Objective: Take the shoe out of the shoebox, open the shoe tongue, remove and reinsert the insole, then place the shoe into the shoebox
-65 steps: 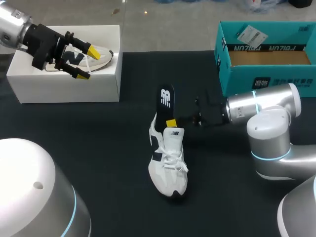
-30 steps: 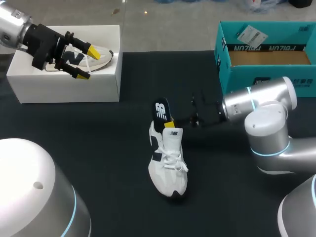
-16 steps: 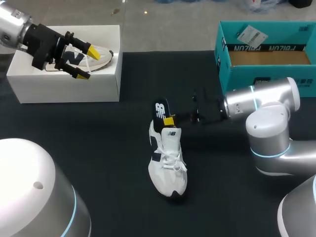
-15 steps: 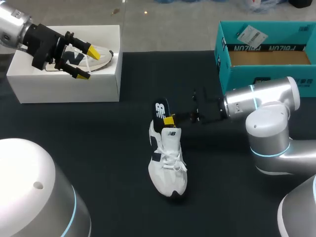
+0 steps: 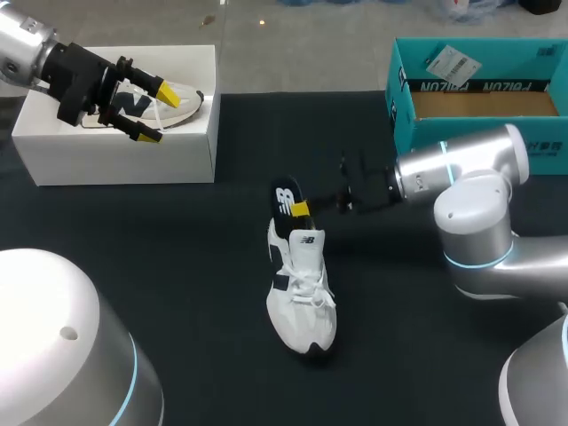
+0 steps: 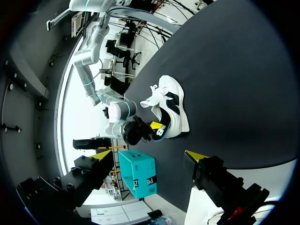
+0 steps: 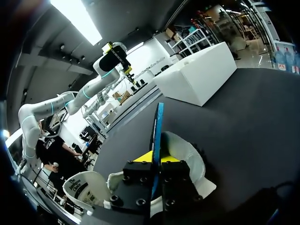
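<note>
A white shoe (image 5: 302, 297) lies on the black table (image 5: 177, 248) at the middle, toe toward the front. A black insole (image 5: 285, 202) stands up out of its heel end. My right gripper (image 5: 301, 209) is shut on the insole, which shows edge-on (image 7: 157, 131) between the yellow tips (image 7: 151, 157), with the shoe (image 7: 185, 150) just beneath. My left gripper (image 5: 146, 111) hangs open over the white box (image 5: 115, 151) at the back left, nothing between its fingers. From the left wrist view the shoe (image 6: 171, 105) and insole (image 6: 159, 132) lie far ahead of that gripper (image 6: 146, 154).
A second white shoe (image 5: 182, 96) lies inside the white box under my left gripper. An open teal shoebox (image 5: 479, 133) stands at the back right, close behind my right arm (image 5: 461, 169). The same teal box (image 6: 138, 173) shows in the left wrist view.
My right gripper has shifted slightly back and left, with the insole leaning that way in the shoe's heel. The left arm has not moved.
</note>
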Tool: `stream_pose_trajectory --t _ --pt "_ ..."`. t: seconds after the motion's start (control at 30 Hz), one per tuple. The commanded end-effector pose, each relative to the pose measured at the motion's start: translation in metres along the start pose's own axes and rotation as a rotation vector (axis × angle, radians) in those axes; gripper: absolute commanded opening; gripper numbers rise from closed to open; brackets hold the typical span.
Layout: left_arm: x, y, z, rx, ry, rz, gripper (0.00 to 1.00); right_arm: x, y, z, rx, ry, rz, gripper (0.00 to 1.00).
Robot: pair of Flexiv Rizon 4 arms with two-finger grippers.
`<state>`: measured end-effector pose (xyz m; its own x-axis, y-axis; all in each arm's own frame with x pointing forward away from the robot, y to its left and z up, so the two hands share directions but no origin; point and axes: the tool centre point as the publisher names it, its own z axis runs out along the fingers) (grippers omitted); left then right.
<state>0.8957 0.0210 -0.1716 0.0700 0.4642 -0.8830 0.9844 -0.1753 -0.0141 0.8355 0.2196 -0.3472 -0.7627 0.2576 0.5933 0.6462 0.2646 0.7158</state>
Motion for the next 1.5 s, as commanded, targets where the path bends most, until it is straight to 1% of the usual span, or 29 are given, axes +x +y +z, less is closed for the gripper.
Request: stream_pose_trajectory --t 0.03,0.17,0.3,0.37,0.47,0.5,0.53,0.57,0.6,0.63,0.67,0.73,0.77,0.83,0.9,0.97,1.03,1.07,1.1,1.13,1.27,1.5 --pt "0.0 0.0 -0.001 0.001 0.003 0.001 1.0 0.003 -0.014 0.0 0.005 -0.005 0.021 0.0" --pt "0.0 0.0 -0.001 0.001 0.003 0.001 1.0 0.007 -0.029 0.0 0.009 -0.004 0.049 0.0" --pt "0.0 0.0 -0.001 0.001 0.003 0.001 1.0 0.015 -0.046 -0.001 0.012 -0.001 0.084 0.0" --pt "0.0 0.0 -0.001 0.001 0.003 0.001 1.0 0.017 -0.051 -0.002 0.017 0.0 0.092 0.0" --pt "0.0 0.0 -0.001 0.001 0.003 0.001 1.0 0.02 -0.052 -0.003 0.01 0.003 0.098 0.0" --pt "0.0 0.0 -0.001 0.001 0.003 0.001 1.0 0.021 -0.051 -0.003 0.009 0.005 0.098 0.18" --pt "0.0 0.0 -0.001 0.001 0.003 0.001 1.0 0.021 -0.049 -0.003 0.006 0.006 0.092 0.43" --pt "0.0 0.0 -0.001 0.001 0.003 0.001 1.0 0.021 -0.045 -0.003 0.0 0.004 0.081 0.65" --pt "0.0 0.0 -0.001 0.001 0.003 0.001 1.0 0.02 -0.043 -0.003 -0.003 0.003 0.077 0.69" --pt "0.0 0.0 -0.001 0.001 0.003 0.001 1.0 0.02 -0.038 -0.003 -0.008 -0.001 0.064 0.75" --pt "0.0 0.0 -0.001 0.001 0.003 0.001 1.0 0.02 -0.033 -0.003 -0.01 -0.003 0.054 0.76" --pt "0.0 0.0 -0.001 0.001 0.003 0.001 1.0 0.018 -0.026 -0.002 -0.011 -0.004 0.041 0.75" --pt "0.0 0.0 -0.001 0.001 0.003 0.001 1.0 0.017 -0.022 -0.002 -0.009 -0.005 0.032 0.73" --pt "0.0 0.0 -0.001 0.001 0.003 0.001 1.0 0.015 -0.016 0.0 -0.006 -0.004 0.021 0.64" --pt "0.0 0.0 -0.001 0.001 0.003 0.001 1.0 0.013 -0.01 0.002 -0.008 -0.004 0.013 0.52" --pt "0.0 0.0 -0.001 0.001 0.003 0.001 1.0 0.01 -0.007 0.003 -0.009 -0.005 0.005 0.47" --pt "0.0 0.0 -0.001 0.001 0.003 0.001 1.0 0.008 -0.006 0.004 -0.01 -0.004 0.003 0.4" --pt "0.0 0.0 -0.001 0.001 0.003 0.001 1.0 0.007 -0.006 0.004 -0.01 -0.005 0.002 0.35" --pt "0.0 0.0 -0.001 0.001 0.003 0.001 1.0 0.006 -0.006 0.005 -0.011 -0.006 0.002 0.24" --pt "0.0 0.0 -0.001 0.001 0.003 0.001 1.0 0.005 -0.006 0.006 -0.012 -0.006 0.003 0.0" --pt "0.0 0.0 -0.001 0.001 0.003 0.001 1.0 0.004 -0.012 0.008 -0.008 -0.014 0.016 0.0" --pt "0.0 0.0 -0.001 0.001 0.003 0.001 1.0 0.009 -0.027 0.01 -0.002 0.007 0.044 0.0"
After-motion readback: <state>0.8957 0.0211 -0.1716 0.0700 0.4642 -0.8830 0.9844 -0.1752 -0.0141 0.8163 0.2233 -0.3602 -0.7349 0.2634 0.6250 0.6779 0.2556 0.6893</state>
